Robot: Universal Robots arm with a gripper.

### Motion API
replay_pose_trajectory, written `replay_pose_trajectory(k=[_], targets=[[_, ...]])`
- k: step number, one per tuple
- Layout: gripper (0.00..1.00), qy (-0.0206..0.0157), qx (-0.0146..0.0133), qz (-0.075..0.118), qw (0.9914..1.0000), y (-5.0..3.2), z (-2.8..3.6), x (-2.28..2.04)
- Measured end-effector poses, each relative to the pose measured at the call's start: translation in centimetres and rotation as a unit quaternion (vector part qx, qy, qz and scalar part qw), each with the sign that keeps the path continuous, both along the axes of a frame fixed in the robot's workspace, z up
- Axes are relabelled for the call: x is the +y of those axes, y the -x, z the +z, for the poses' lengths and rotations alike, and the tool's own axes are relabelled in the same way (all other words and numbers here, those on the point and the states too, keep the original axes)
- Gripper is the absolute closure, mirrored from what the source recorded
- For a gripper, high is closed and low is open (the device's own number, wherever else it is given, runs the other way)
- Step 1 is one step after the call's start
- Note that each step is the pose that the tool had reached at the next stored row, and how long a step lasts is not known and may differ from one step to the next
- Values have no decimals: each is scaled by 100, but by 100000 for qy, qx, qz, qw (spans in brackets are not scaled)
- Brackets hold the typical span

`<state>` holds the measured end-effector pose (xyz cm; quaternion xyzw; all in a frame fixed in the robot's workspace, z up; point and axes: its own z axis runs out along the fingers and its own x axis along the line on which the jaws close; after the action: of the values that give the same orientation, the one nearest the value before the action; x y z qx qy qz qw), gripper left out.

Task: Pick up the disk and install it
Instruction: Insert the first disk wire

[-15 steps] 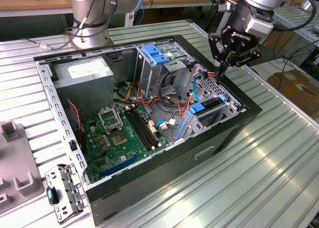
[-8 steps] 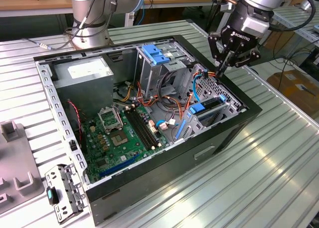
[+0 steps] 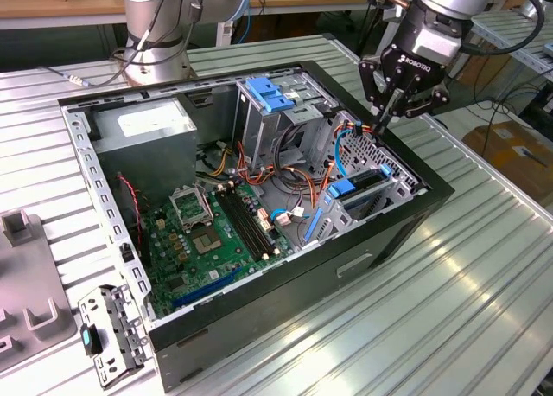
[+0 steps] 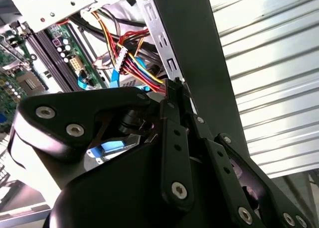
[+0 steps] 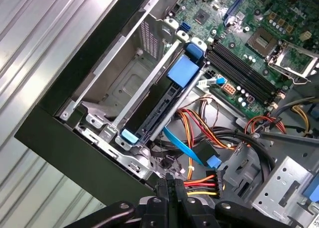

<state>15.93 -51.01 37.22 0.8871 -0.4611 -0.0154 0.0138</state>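
Ribbed metal tabletop (image 3: 458,309) carries an open computer case (image 3: 259,331), where the disk (image 5: 154,112) stands on edge in its drive bay (image 5: 107,116), blue handle (image 5: 183,70) toward the motherboard (image 3: 216,232), and the gripper (image 3: 381,128) hovers near it over coloured power cables (image 5: 200,182), jaws pinched nearly together, gripping a cable connector

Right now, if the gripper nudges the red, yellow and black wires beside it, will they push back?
Probably little: the wires are thin and curve loosely, so likely floppy and light. They join one connector in the gripper, so they may shift together.
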Motion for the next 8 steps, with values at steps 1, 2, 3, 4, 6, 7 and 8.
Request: replay_pose_trajectory(k=[1, 2, 3, 4, 6, 7, 8], targets=[[84, -5, 2, -659, 99998, 0, -2, 0], [84, -14, 3, -1230, 99992, 0, -4, 0], [84, -8, 1, -1774, 99984, 0, -5, 0], [84, -12, 0, -2234, 99975, 0, -7, 0], [84, -19, 3, -2754, 99962, 1, -10, -1], [84, -25, 4, -2893, 99958, 4, -11, -4], [84, -22, 3, -2921, 99957, 6, -12, -8]])
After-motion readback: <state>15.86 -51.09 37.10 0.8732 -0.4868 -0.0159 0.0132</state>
